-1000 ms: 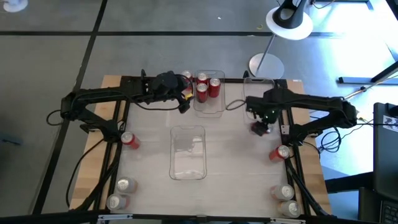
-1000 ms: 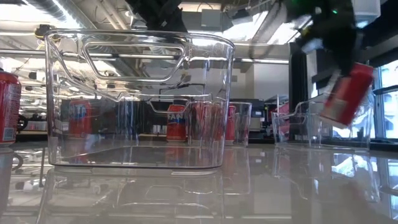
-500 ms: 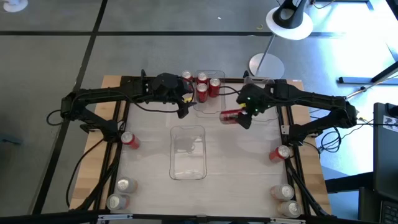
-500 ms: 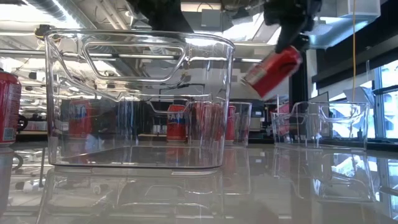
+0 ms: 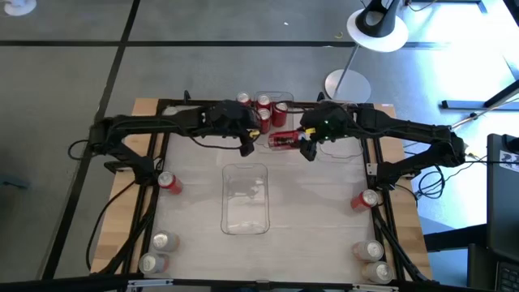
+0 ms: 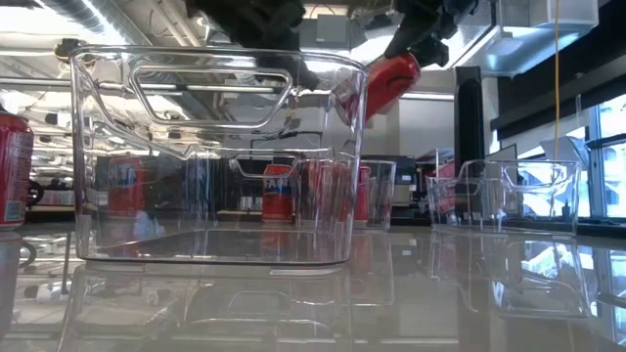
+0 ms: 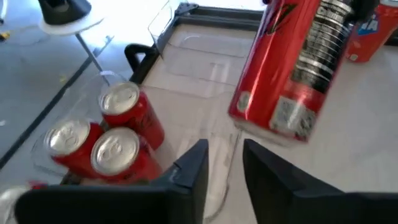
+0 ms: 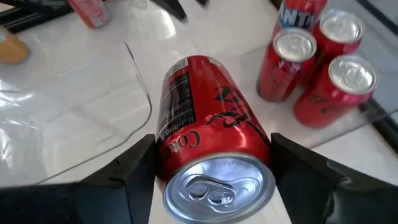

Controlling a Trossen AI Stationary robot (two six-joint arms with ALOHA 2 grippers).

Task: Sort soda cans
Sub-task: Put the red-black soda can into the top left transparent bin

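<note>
My right gripper (image 5: 305,146) is shut on a red soda can (image 5: 282,139), held in the air at the near right corner of the far clear bin (image 5: 285,99). Three red cans (image 5: 272,113) stand in that bin. The held can also shows in the low view (image 6: 383,83) and the left wrist view (image 7: 298,62). My left gripper (image 5: 247,139) is nearly shut and empty, just left of the held can, beside the bin. Another can (image 5: 243,99) stands outside the bin's far left corner. My right gripper pinches the can's side wall near its silver top end (image 8: 166,163) between its two fingers (image 8: 134,168), one on each side. The fingers come from the table's right and lie along the can. The can is lifted clear and tilted, its top end toward the wrist.
An empty clear bin (image 5: 246,199) stands mid-table and another (image 5: 340,139) at the far right. Loose cans stand at the left (image 5: 169,182), near left (image 5: 165,241) (image 5: 152,263), right (image 5: 365,199) and near right (image 5: 369,251) (image 5: 377,272).
My right gripper has carried the red can up and toward the table's left and far edge, from the right side to the far bin. The can has turned from hanging steeply to lying nearly level. My left gripper has moved a little toward the right.
</note>
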